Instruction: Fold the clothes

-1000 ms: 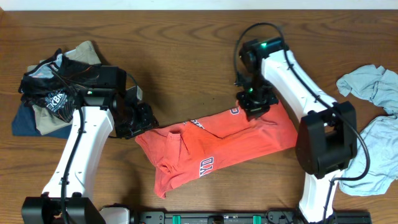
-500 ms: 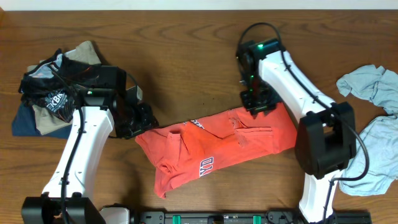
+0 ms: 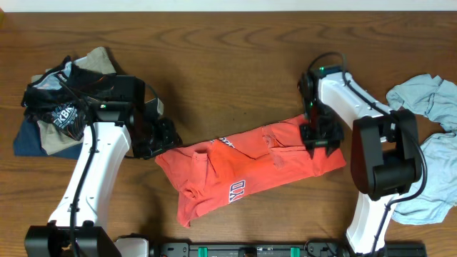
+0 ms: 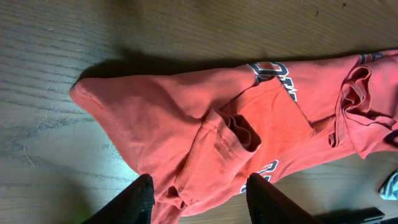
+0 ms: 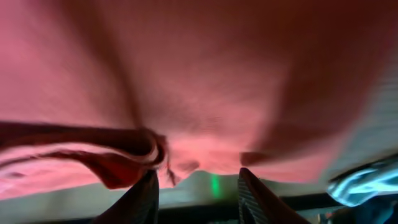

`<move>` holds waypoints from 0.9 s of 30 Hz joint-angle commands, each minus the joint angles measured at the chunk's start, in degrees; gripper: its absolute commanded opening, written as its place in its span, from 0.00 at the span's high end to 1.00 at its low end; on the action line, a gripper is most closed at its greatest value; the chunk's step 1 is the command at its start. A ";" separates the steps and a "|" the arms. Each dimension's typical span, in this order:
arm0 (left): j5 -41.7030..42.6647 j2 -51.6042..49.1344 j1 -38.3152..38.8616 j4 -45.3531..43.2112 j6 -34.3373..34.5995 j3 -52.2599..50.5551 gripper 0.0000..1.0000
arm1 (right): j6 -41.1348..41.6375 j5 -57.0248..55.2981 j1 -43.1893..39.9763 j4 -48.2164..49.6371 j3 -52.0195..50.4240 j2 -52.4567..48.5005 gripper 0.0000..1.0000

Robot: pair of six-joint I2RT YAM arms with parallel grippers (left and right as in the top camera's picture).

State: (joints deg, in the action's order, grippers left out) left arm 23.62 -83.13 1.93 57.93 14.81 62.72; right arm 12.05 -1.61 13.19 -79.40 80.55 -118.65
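Overhead view: red T-shirt [image 3: 243, 168] lies crumpled on the wooden table [image 3: 214, 57], near the front edge and about centre. It is stretched in a slanted band from lower left to upper right. White lettering [image 3: 236, 190] shows on its lower left part.

Left gripper [image 3: 163, 139] sits at the shirt's left corner, well above the cloth. Right gripper [image 3: 319, 137] is over the shirt's right end, on or just above the fabric; contact cannot be told from here.

Pale blue shirt [image 3: 428, 100] is bunched at the table's right edge, well apart from the red one and partly behind the right arm. Pile of dark clothes [image 3: 61, 107] is at the far left, behind the left arm.

Left wrist view: left gripper [image 4: 199, 193] has its fingers [image 4: 138, 198] spread, not pinching. Red T-shirt [image 4: 155, 112] lies below and ahead of them, with a sleeve [image 4: 230, 134] folded back on top and open towards the camera.

Right wrist view: blurred, very close. Red T-shirt [image 5: 199, 81] fills most of the frame. Right gripper [image 5: 198, 186] has its fingers [image 5: 252, 196] parted, with nothing clamped between the tips; a rolled fold of cloth lies just beside the left-hand finger.
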 commanded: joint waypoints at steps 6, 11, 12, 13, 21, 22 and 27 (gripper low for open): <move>-0.28 0.04 -0.26 0.04 -0.11 0.33 0.50 | -17.46 20.74 2.36 0.07 -1.40 0.26 0.70; -0.28 0.04 -0.24 0.07 -0.11 0.33 0.50 | -28.13 32.96 3.89 -0.55 -1.40 0.26 0.69; -0.31 0.04 -0.24 0.04 -0.11 0.33 0.50 | -29.22 33.68 4.00 -0.79 -1.40 0.26 0.70; -0.28 0.04 -0.24 0.07 -0.11 0.33 0.50 | -29.97 33.99 4.09 -1.03 -1.40 0.26 0.69; -0.31 0.04 -0.24 0.04 -0.11 0.33 0.50 | -22.73 21.84 3.26 -0.87 -0.07 0.33 0.82; -0.31 0.04 -0.26 0.04 -0.11 0.33 0.50 | -21.90 20.72 3.10 -0.85 0.39 0.63 0.82; -0.31 0.04 -0.24 0.07 -0.11 0.33 0.50 | -18.86 16.68 2.19 1.90 1.62 4.44 0.79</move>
State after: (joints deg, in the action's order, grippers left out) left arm 23.64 -83.13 1.93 57.91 14.81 62.72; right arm -10.44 20.01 16.40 -78.59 80.44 -118.04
